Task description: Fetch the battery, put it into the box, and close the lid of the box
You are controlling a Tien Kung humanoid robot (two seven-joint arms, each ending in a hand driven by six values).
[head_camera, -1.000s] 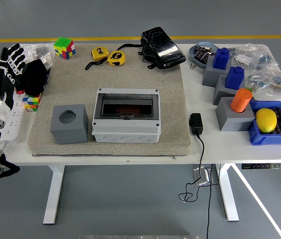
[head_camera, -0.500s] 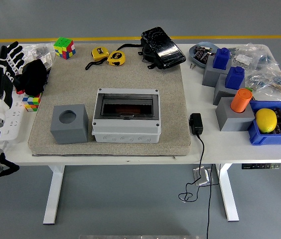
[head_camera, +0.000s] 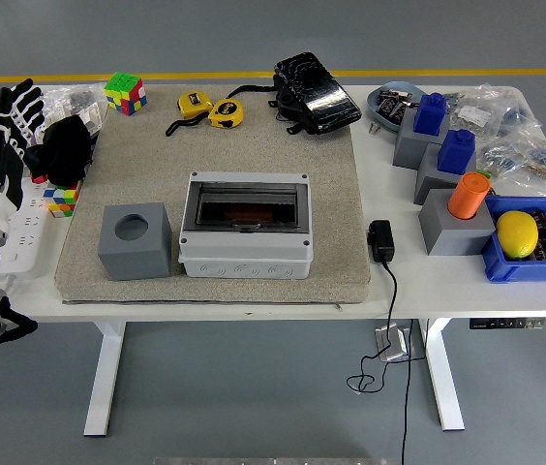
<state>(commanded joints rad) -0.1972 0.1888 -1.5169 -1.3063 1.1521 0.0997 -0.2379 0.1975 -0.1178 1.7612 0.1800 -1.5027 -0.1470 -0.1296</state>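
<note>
The grey box (head_camera: 244,254) sits mid-table on a beige mat (head_camera: 331,194). Its smoked lid (head_camera: 246,207) lies flat over it, and something reddish shows through. Small dark cells that look like batteries lie in the blue bin (head_camera: 525,266) at the right edge, beside a yellow lemon (head_camera: 517,233). More of them lie in a grey bowl (head_camera: 381,97) at the back right. My left hand (head_camera: 14,108) is raised at the table's far left edge with its black fingers spread, holding nothing, far from the box. My right hand's fingertips just show at the lower right edge.
A grey cube with a round hole (head_camera: 135,240) stands left of the box. Two Rubik's cubes (head_camera: 124,93), yellow tape measures (head_camera: 211,109), a black pouch (head_camera: 316,92), grey stands with blue and orange pieces (head_camera: 455,208), plastic bags (head_camera: 520,145) and a black adapter (head_camera: 380,239) lie around.
My left hand has barely moved at the table's edge. Nothing on the table has moved.
</note>
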